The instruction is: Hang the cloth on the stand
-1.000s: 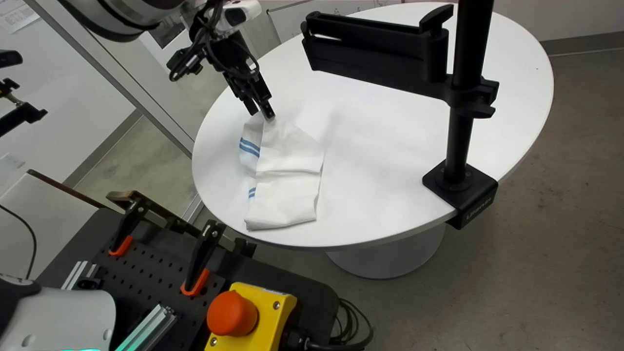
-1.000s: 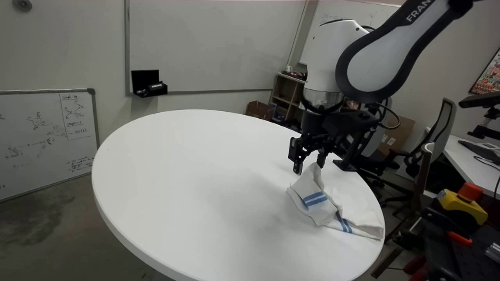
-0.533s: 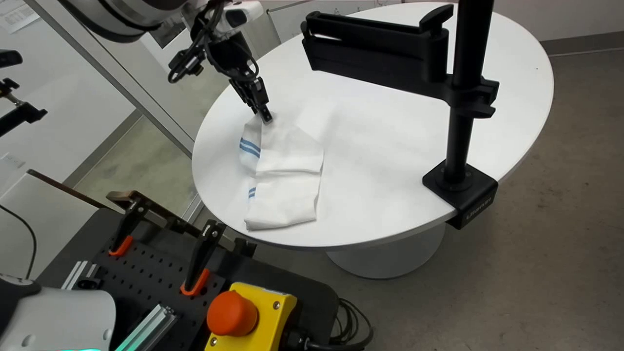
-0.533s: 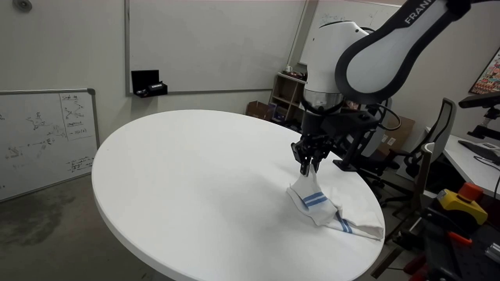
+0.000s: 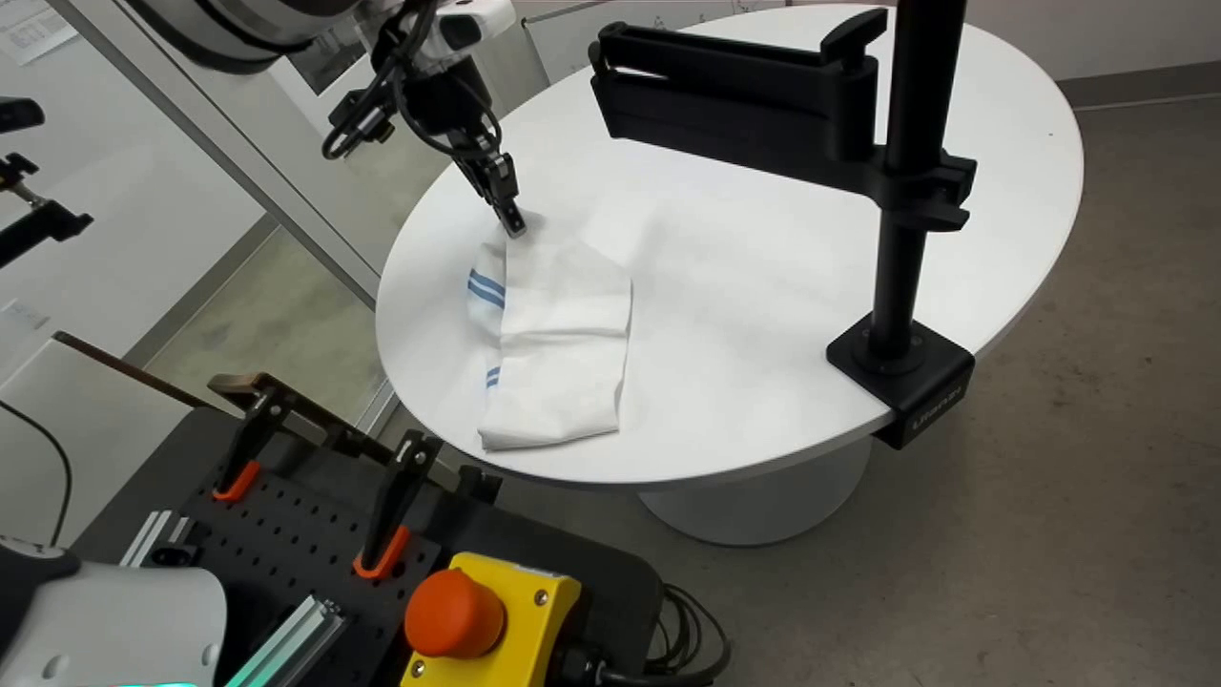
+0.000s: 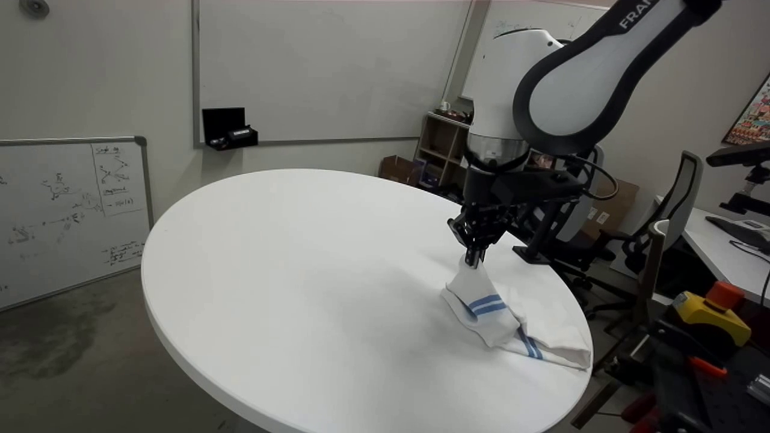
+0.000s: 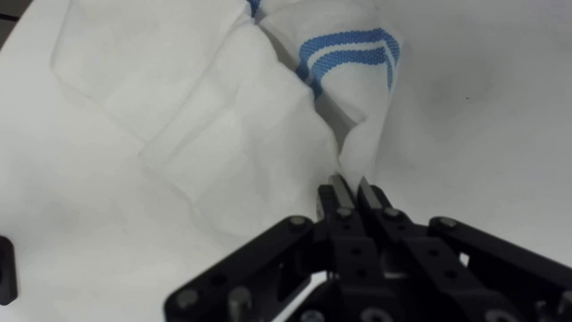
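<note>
Plainly, we see the claw [image 7: 351, 188] pinched on a raised peak of the white cloth [image 5: 568, 315], whose rest lies folded on the round surface [image 5: 754, 324], blue stripes showing, close to the edge. Farther along that edge, well apart from the cloth, we find the stand [image 5: 899, 191] upright, its base [image 5: 906, 377] fixed there and its flat arm [image 5: 730, 110] reaching inward.

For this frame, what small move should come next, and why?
Probably a slow lift straight up: the gripper appears pinched shut on a fold of the cloth, most of which lies on the white table, while the stand's arm sits well above that surface, so height seems needed before moving across.
</note>
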Robot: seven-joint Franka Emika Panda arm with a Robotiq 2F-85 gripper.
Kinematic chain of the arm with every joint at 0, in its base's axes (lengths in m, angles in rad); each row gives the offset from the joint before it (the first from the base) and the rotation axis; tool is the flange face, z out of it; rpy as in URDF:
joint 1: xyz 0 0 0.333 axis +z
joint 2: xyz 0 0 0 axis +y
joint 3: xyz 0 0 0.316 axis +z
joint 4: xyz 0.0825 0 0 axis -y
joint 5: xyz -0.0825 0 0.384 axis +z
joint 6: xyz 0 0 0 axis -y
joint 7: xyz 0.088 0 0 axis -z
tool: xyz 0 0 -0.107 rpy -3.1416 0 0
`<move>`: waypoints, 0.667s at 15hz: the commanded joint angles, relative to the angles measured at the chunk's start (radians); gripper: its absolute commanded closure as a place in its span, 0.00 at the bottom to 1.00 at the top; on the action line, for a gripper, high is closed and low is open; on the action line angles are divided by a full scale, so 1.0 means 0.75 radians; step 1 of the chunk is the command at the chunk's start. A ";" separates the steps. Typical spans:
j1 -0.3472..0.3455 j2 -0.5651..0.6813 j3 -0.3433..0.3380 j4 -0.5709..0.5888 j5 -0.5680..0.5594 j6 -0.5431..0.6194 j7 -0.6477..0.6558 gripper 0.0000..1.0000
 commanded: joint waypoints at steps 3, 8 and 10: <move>-0.049 -0.204 0.042 -0.041 0.136 -0.113 -0.087 0.99; -0.077 -0.432 0.043 -0.073 0.117 -0.323 -0.095 0.99; -0.097 -0.517 0.051 -0.076 0.109 -0.417 -0.115 0.99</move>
